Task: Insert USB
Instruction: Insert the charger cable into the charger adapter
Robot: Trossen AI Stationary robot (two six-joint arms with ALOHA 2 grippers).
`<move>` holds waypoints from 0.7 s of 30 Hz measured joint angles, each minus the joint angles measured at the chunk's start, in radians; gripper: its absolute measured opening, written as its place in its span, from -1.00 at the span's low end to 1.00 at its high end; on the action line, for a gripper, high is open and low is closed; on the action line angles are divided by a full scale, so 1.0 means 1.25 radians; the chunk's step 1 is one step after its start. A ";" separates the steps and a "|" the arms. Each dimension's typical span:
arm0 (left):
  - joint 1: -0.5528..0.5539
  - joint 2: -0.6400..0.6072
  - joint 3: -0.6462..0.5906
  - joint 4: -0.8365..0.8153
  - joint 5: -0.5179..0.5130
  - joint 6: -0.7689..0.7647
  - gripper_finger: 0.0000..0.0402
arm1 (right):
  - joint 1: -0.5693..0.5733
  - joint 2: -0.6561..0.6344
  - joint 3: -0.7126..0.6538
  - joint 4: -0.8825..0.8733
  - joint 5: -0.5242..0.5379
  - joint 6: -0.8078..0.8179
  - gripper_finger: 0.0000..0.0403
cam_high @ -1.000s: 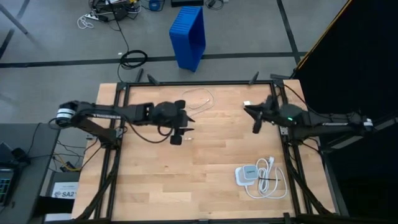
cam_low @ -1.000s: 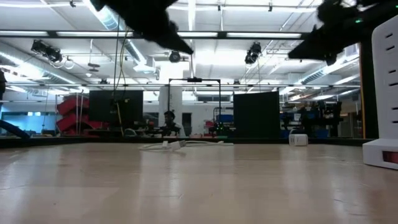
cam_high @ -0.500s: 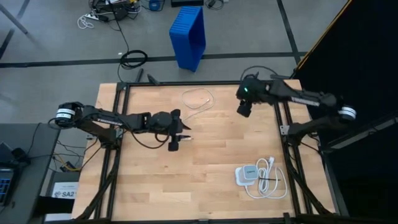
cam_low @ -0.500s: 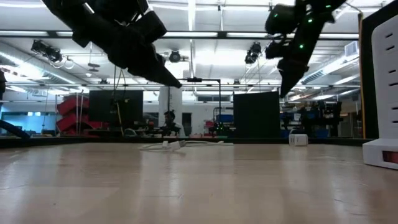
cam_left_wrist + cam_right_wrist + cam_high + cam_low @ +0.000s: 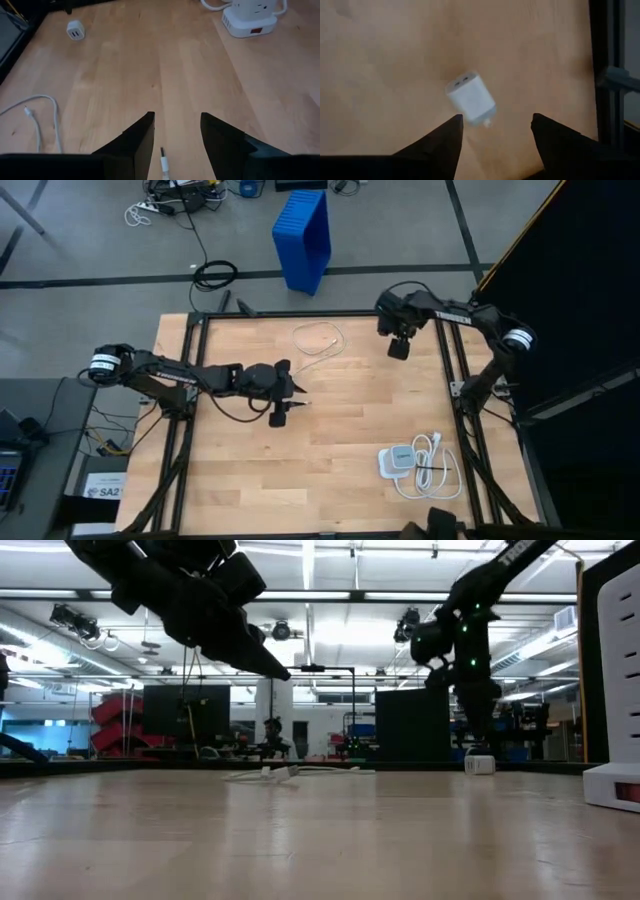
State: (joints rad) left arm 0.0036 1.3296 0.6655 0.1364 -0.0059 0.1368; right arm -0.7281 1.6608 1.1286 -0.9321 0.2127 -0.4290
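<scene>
High view: a white sticker (image 5: 99, 489) beside the table's left frame reads "SA2", the rest cut off; the right arm is marked "TROSSEN". Thin white USB cable (image 5: 318, 338) is looped on the light wooden table (image 5: 330, 470) near its far edge, between the two arms. Left gripper (image 5: 296, 391) is held over the table's left-centre, fingers parted, nothing between them; one small white plug (image 5: 164, 164) of the cable is seen lying just under the gap in the left wrist view, with another stretch of cable (image 5: 37, 121) off to one side. Little change on that arm since half a second ago. Right gripper (image 5: 398, 348) has been swung back toward the far right corner and now hangs, fingers spread and empty, above a small white cube charger (image 5: 470, 98). Tall white socket block (image 5: 397, 460) with thick cord sits at near right, well apart from the cable.
</scene>
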 joint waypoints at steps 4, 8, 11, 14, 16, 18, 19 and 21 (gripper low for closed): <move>-0.002 0.000 0.000 0.000 0.000 -0.008 -0.27 | -0.011 0.027 0.000 0.026 0.000 -0.038 -0.03; -0.004 0.000 0.000 -0.002 0.000 -0.009 -0.27 | -0.018 0.044 0.000 0.036 -0.008 -0.044 0.01; -0.005 0.000 0.000 -0.011 0.000 -0.009 -0.27 | -0.017 0.044 -0.005 0.037 -0.020 -0.062 0.06; -0.005 0.000 0.000 -0.016 0.000 -0.009 -0.27 | -0.016 0.044 -0.007 0.038 -0.022 -0.076 0.12; -0.005 0.000 0.000 -0.020 0.000 -0.009 -0.27 | -0.016 0.044 -0.007 0.040 -0.035 -0.086 0.15; -0.005 0.000 0.000 -0.023 0.000 -0.012 -0.27 | -0.017 0.044 -0.007 0.041 -0.044 -0.096 0.17; -0.005 0.000 0.000 -0.023 0.000 -0.012 -0.27 | -0.016 0.044 -0.007 0.041 -0.042 -0.101 0.18; -0.005 0.000 0.000 -0.024 0.000 -0.012 -0.27 | -0.016 0.044 -0.007 0.042 -0.031 -0.104 0.18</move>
State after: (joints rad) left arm -0.0021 1.3296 0.6655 0.1058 -0.0063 0.1215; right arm -0.7485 1.7153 1.1202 -0.8802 0.1736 -0.5589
